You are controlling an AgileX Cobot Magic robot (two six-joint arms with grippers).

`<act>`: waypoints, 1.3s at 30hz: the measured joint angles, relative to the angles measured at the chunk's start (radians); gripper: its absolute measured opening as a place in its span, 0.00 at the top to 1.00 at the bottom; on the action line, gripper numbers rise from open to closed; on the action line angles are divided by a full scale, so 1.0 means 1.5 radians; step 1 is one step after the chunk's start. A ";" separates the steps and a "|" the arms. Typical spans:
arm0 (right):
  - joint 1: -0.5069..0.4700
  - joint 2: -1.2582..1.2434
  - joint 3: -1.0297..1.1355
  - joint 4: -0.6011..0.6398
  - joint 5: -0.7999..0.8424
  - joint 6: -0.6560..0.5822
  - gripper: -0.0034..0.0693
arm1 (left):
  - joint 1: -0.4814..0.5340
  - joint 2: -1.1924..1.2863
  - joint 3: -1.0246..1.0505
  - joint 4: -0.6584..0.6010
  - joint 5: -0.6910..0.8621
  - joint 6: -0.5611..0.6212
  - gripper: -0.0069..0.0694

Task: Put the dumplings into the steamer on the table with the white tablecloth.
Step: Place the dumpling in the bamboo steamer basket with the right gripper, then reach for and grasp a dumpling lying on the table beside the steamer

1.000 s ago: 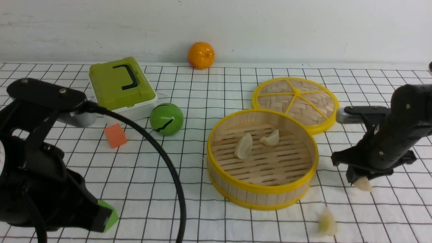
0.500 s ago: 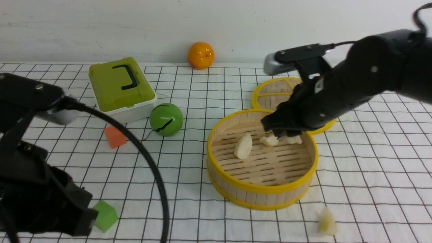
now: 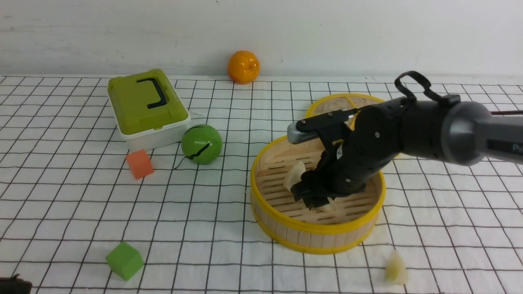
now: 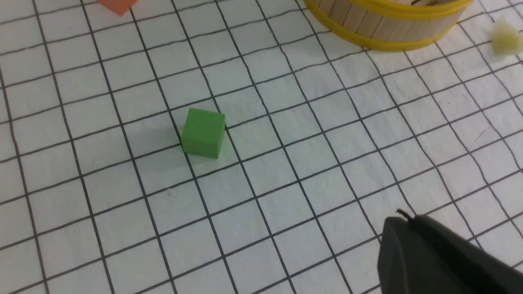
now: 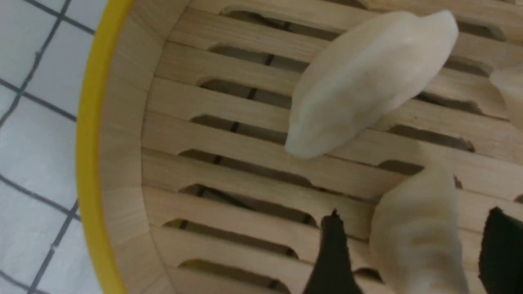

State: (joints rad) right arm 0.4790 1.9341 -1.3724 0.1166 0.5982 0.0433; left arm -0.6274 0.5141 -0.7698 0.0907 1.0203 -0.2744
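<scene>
The steamer (image 3: 310, 229) stands on the white tablecloth (image 3: 204, 212) right of centre. My right gripper (image 3: 316, 200) reaches down inside it, open. In the right wrist view its jaws (image 5: 414, 212) stand apart on either side of a dumpling (image 5: 416, 241) lying on the slatted floor, with gaps on both sides. A second dumpling (image 5: 367, 77) lies nearby and a third (image 5: 510, 87) peeks in at the edge. A greenish dumpling (image 3: 395, 269) lies on the cloth in front of the steamer. My left gripper (image 4: 398, 218) is shut and holds nothing.
A green lidded box (image 3: 145, 106), a green ball (image 3: 201, 143) and an orange cube (image 3: 139, 164) sit at the left. A green cube (image 3: 124, 260) lies near the front left. An orange (image 3: 243, 66) rests by the wall. The woven lid (image 3: 333, 104) lies behind the steamer.
My right arm carried a dumpling from the cloth on the right into the steamer and opened, leaving it on the floor. My left arm drew back out of the front view.
</scene>
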 joint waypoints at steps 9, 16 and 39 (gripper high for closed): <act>0.000 -0.222 0.081 -0.037 0.119 0.020 0.23 | 0.000 -0.018 0.000 0.005 -0.013 0.009 0.93; 0.000 -0.368 0.287 -0.098 0.089 0.169 0.26 | 0.000 -0.018 0.000 0.007 -0.034 0.013 0.93; 0.000 -0.185 0.408 -0.291 -0.138 0.472 0.37 | 0.000 -0.018 0.001 0.009 0.014 0.015 0.92</act>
State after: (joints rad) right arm 0.4791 1.6568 -0.7604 -0.3196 0.3905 0.7516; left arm -0.6274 0.4871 -0.7690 0.1037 1.0406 -0.2521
